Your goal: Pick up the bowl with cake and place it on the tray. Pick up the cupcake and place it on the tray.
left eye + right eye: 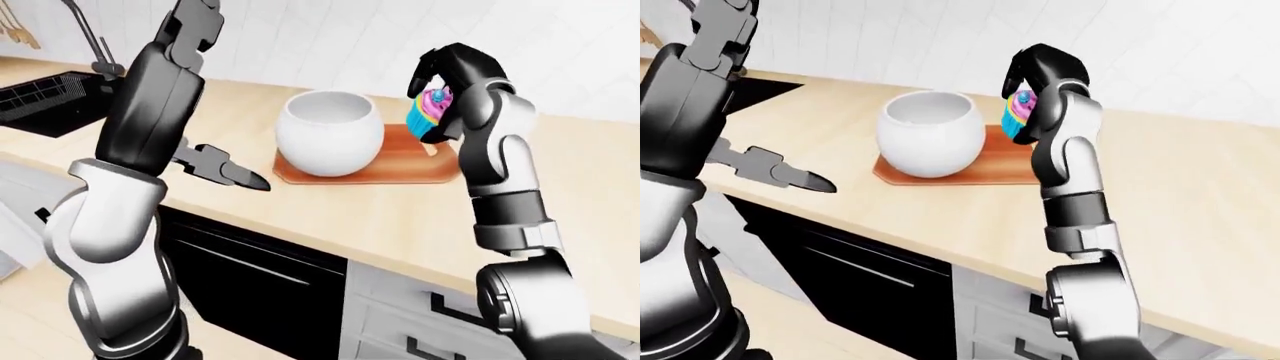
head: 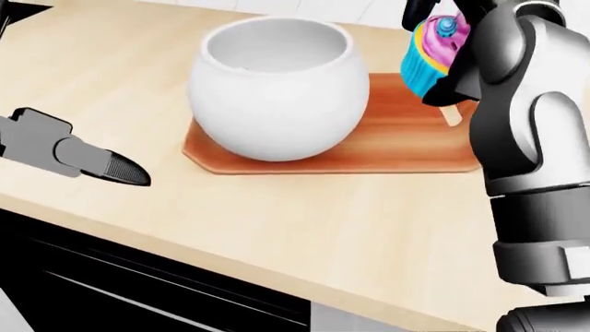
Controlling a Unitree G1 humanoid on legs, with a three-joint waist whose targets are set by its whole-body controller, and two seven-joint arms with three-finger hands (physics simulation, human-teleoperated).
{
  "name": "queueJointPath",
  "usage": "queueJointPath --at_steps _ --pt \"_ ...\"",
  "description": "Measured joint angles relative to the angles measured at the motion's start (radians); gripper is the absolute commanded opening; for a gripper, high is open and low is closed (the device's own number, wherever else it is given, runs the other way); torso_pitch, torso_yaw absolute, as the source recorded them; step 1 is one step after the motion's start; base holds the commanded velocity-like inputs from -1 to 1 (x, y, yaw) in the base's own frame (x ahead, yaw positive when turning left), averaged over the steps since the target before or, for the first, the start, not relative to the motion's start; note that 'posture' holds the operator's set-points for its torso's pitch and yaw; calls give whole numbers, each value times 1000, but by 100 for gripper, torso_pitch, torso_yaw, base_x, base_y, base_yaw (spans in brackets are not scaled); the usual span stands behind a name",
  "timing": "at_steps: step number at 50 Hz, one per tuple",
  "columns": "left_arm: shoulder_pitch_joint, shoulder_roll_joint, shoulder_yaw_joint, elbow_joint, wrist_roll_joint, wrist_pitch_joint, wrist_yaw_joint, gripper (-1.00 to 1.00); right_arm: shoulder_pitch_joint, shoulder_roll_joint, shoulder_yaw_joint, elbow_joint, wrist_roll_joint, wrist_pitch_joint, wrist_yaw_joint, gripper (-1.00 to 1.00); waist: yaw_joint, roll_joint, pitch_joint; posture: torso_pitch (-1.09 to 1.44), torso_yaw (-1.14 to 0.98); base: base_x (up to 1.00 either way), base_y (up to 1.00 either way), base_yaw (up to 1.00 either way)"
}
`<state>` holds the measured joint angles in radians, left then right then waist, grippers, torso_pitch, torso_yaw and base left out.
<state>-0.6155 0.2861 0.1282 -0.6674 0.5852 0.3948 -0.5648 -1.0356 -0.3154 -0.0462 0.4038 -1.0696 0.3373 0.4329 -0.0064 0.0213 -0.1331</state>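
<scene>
The white round bowl (image 2: 277,90) stands upright on the left half of the wooden tray (image 2: 387,155); I see only its white inside, no cake. My right hand (image 1: 440,82) is shut on the cupcake (image 2: 429,52), which has a blue wrapper and pink icing. It holds the cupcake in the air above the tray's right part, close to the bowl's right side. My left hand (image 1: 235,174) is open. It hovers over the counter left of the bowl and touches nothing, its fingers (image 2: 102,164) pointing right.
The light wooden counter (image 2: 304,235) ends in an edge near the head view's bottom, with black appliance fronts (image 1: 250,274) below. A black sink (image 1: 45,97) with a faucet lies at the far left. A white tiled wall rises behind.
</scene>
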Motion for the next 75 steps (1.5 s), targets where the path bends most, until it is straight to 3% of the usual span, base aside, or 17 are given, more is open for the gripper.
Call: queueJointPath --at_steps 15,28,40,71,74,75 --pt "8 -13 -16 -73 0 33 -23 100 -66 33 29 392 31 -62 -346 -100 5 -6 -8 -23 0 0 0 0" --pt "24 -30 -24 -94 7 34 -20 100 -61 43 43 558 72 -104 -479 -100 12 -11 -11 -23 0 0 0 0" --pt "74 -50 -21 -87 -28 -24 1 100 -108 79 65 766 94 -168 -695 -100 14 -11 -17 -22 0 0 0 0" --pt "116 -47 -9 -89 -67 -66 14 100 -116 77 73 793 110 -175 -746 -100 26 -24 55 -13 0 0 0 0" --pt "116 -47 -8 -96 -69 -64 12 100 -118 77 73 796 111 -180 -749 -38 26 -27 62 -12 0 0 0 0" --pt "115 -46 -8 -99 -69 -61 11 100 -119 78 73 797 112 -181 -748 -25 26 -28 64 -12 0 0 0 0"
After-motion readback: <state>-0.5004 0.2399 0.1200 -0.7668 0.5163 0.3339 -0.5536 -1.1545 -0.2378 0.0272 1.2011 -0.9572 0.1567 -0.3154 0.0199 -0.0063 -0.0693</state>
